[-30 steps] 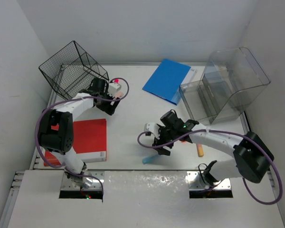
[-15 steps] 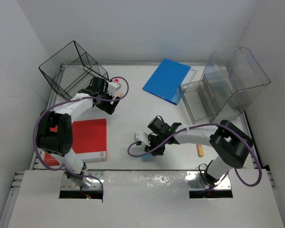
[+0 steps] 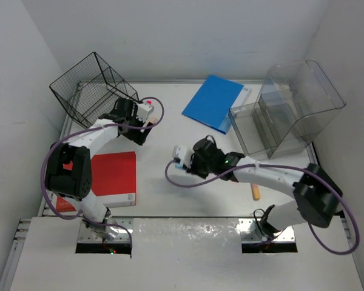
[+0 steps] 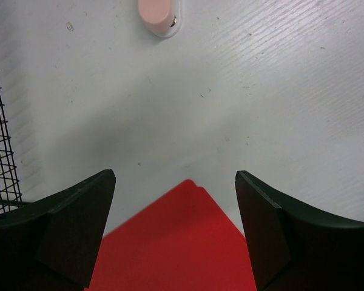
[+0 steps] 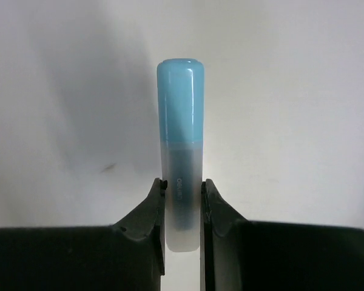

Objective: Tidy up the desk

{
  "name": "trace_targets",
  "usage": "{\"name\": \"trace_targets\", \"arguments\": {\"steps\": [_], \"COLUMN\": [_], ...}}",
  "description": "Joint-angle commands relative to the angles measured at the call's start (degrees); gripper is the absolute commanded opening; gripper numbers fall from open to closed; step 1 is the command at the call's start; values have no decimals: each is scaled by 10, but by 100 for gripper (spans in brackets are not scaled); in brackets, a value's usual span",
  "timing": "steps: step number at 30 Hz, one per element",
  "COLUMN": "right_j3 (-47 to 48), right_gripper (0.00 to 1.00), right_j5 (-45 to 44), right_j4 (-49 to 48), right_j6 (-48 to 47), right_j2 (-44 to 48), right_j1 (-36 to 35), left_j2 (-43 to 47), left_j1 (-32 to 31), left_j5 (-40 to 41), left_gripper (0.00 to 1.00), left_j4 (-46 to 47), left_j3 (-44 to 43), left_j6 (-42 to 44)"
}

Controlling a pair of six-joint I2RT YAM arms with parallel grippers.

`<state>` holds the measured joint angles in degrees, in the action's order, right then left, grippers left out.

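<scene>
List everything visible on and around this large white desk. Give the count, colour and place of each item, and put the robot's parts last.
Flat white rectangular desk: one, white, under everything.
Wire mesh basket: one, black, far left corner.
Flat blue folder: one, blue, far centre.
Clear plastic organiser bin: one, transparent, far right.
Flat red folder: one, red, near left.
Short orange stick, perhaps a marker: one, orange, near right.
Small rounded pink item: one, pale pink, lying on the desk in the left wrist view.
Light blue highlighter: one, blue cap, held in the right gripper.
Left gripper: one, black, open above the red folder's corner.
Right gripper: one, black, shut on the highlighter.
</scene>
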<state>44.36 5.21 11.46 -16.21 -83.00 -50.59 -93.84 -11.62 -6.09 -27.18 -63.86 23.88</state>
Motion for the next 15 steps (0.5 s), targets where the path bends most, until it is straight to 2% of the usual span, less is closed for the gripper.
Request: {"name": "trace_targets", "arguments": {"steps": [1, 2, 3, 7, 10, 15], "right_j3": [39, 41, 44, 94, 126, 157], "right_gripper": [0, 0, 0, 0, 0, 0], "right_j5": [-155, -168, -239, -375, -387, -386], "right_j4": [-96, -97, -88, -30, 1, 7], "right_j6": [104, 153, 175, 166, 171, 145], "right_j2": [71, 76, 79, 45, -7, -79], "right_j1": [102, 135, 165, 261, 325, 373], "left_j2": [22, 23, 22, 17, 12, 10], "left_j1": [2, 2, 2, 2, 2, 2], "left_j5": [-2, -2, -7, -14, -14, -13], "left_gripper": [79, 79, 79, 79, 79, 79], "left_j4": [16, 16, 17, 13, 12, 9], "left_j3": [-3, -3, -2, -2, -4, -5], "left_j6": [-4, -4, -4, -4, -3, -4]}}
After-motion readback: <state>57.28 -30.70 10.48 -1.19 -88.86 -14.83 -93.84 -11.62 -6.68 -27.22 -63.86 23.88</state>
